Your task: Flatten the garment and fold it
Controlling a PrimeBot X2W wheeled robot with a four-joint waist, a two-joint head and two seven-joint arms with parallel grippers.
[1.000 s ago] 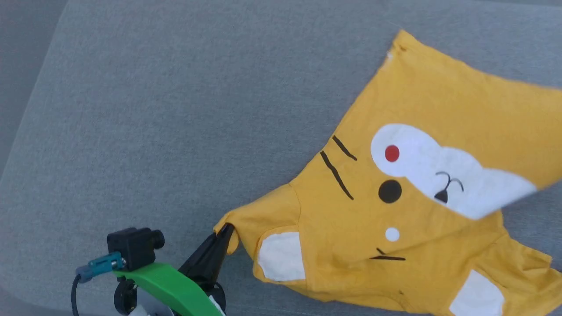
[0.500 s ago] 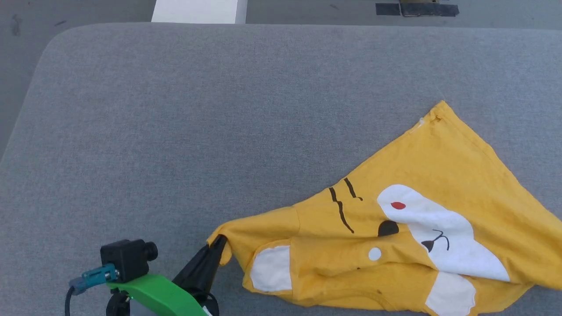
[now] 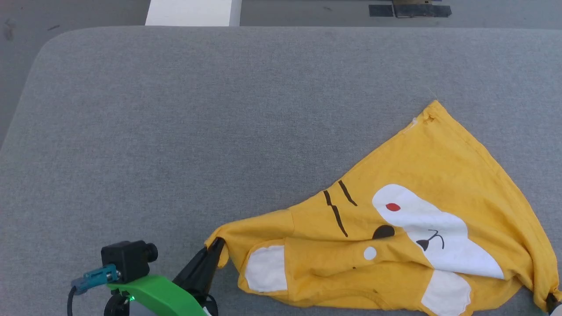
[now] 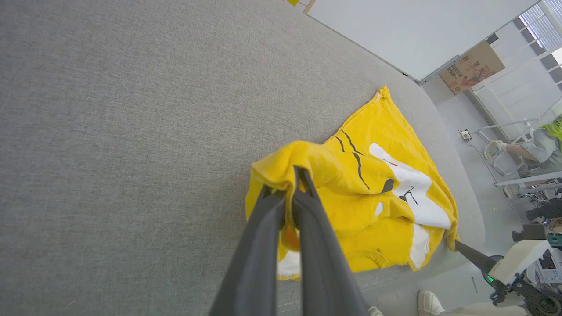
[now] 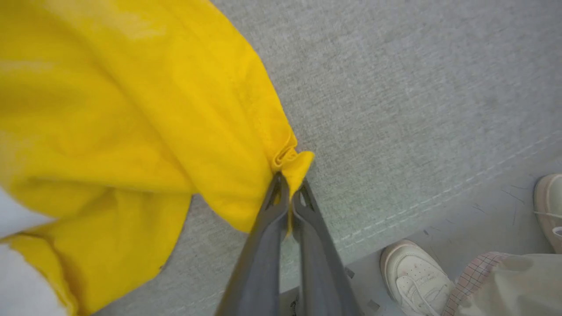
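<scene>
The mustard-yellow garment [image 3: 439, 166] lies crumpled on the right half of the grey padded table [image 3: 175, 131], printed side up with white patches and thin black marks. My left gripper [image 3: 217, 245] is shut on the tip of its left sleeve, seen pinched between the dark fingers in the left wrist view [image 4: 287, 184]. My right gripper [image 3: 551, 303] sits at the garment's lower right corner, shut on a bunched bit of hem [image 5: 290, 184]. Between the two grips the cloth [image 4: 382, 131] sags in folds, and its lower part is doubled over.
The table's rounded near edge runs just below both grippers [image 5: 417, 188]. A person's pale shoes [image 5: 412, 272] stand on the floor by that edge. A white block [image 3: 193, 12] and dark tape [image 3: 410, 9] lie beyond the far edge. Bare grey surface stretches left and behind.
The head camera has tilted, bringing the table's far edge into view. The garment's raised right part has come down onto the table and bunched. Both grips hold.
</scene>
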